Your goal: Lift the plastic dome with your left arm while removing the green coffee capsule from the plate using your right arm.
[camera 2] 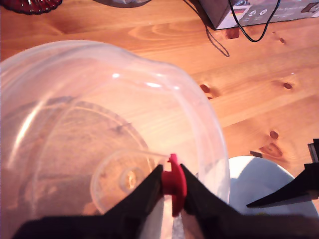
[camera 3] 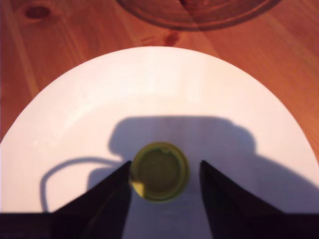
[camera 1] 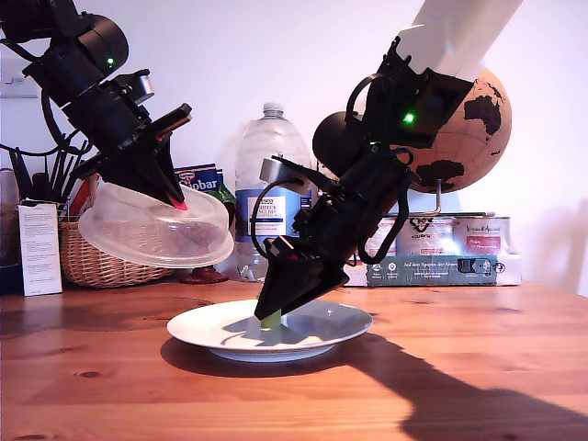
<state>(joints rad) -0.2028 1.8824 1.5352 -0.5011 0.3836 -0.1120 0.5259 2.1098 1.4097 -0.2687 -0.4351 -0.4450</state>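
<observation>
The plastic dome (camera 1: 152, 230) hangs tilted above the table at the exterior view's left, clear of the plate. My first gripper (camera 1: 175, 197) is shut on its small red tab (camera 2: 174, 181), and the dome's bowl (camera 2: 99, 124) fills most of the first wrist view. The white plate (camera 1: 340, 326) rests on the wooden table. On it stands the green coffee capsule (camera 3: 159, 172), uncovered. My second gripper (camera 3: 164, 166) is lowered onto the plate with its jaws open around the capsule. One finger (camera 3: 117, 191) touches the capsule's rim and the other stands a little apart. The exterior view shows the capsule (camera 1: 271, 319) just under the black fingertips.
Along the back wall stand a tall clear water bottle (camera 1: 271, 175), a wicker basket (camera 1: 87, 257), a white carton (camera 1: 39, 248), a globe (camera 1: 473, 129) and a cardboard tray of tins. A dark red glass dish (camera 2: 30, 4) sits behind the dome.
</observation>
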